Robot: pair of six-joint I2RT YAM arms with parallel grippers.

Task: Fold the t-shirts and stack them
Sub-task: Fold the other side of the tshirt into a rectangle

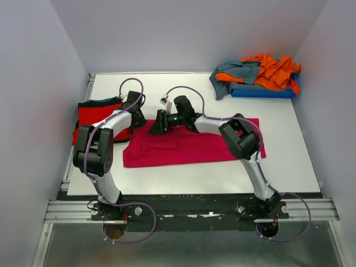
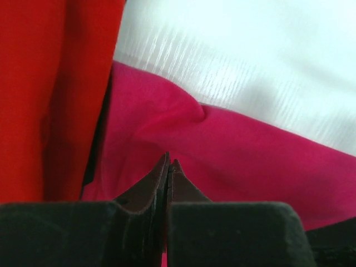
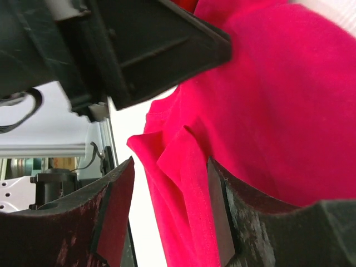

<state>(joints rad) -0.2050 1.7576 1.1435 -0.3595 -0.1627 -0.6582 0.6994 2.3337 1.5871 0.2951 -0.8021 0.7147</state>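
A magenta-pink t-shirt (image 1: 192, 146) lies spread across the table's middle. A bright red t-shirt (image 1: 97, 118) lies folded at the left, also in the left wrist view (image 2: 50, 94). My left gripper (image 1: 139, 119) is shut over the pink shirt's far left corner (image 2: 233, 150), with no cloth visibly between its tips (image 2: 169, 164). My right gripper (image 1: 154, 127) is open just beside it, and a raised fold of the pink shirt's edge (image 3: 183, 167) stands between its jaws. Orange (image 1: 275, 70) and grey-teal (image 1: 233, 73) t-shirts lie crumpled at the back right.
A blue plastic tray (image 1: 264, 92) under the crumpled shirts sits at the back right corner. The left gripper's black body (image 3: 150, 50) hangs close beside the right gripper. White walls enclose the table on three sides; a metal rail (image 1: 189, 210) runs along the near edge.
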